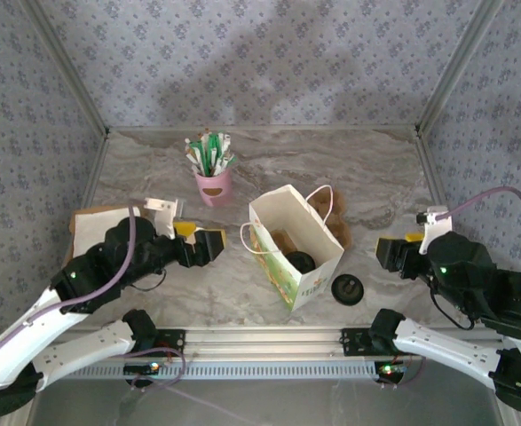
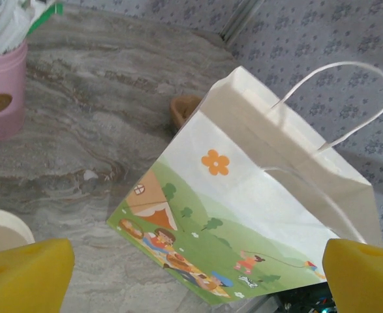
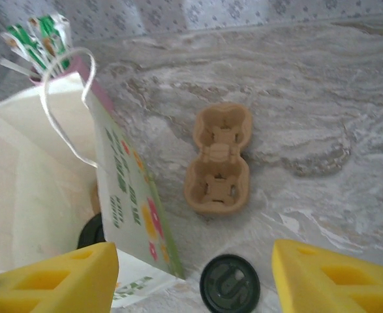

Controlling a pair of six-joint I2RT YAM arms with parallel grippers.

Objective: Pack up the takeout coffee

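Observation:
The white paper bag (image 1: 306, 277) stands open at mid-table, its picture side toward my left wrist view (image 2: 243, 195). Inside it the takeout coffee (image 1: 301, 262) shows as a round black lid, also seen in the bag's mouth (image 3: 91, 231); its cup wall is hidden. My left gripper (image 1: 217, 243) is open just left of the bag, its yellow pads (image 2: 25, 274) wide apart with nothing between them. My right gripper (image 1: 384, 253) is open to the right of the bag, apart from it, yellow pads (image 3: 338, 277) spread.
A loose black lid (image 1: 347, 289) lies flat on the table right of the bag (image 3: 229, 283). A brown cup carrier (image 3: 218, 160) lies behind it. A pink holder of sachets (image 1: 213, 186) stands at the back left. A flat white sheet (image 1: 96, 229) lies far left.

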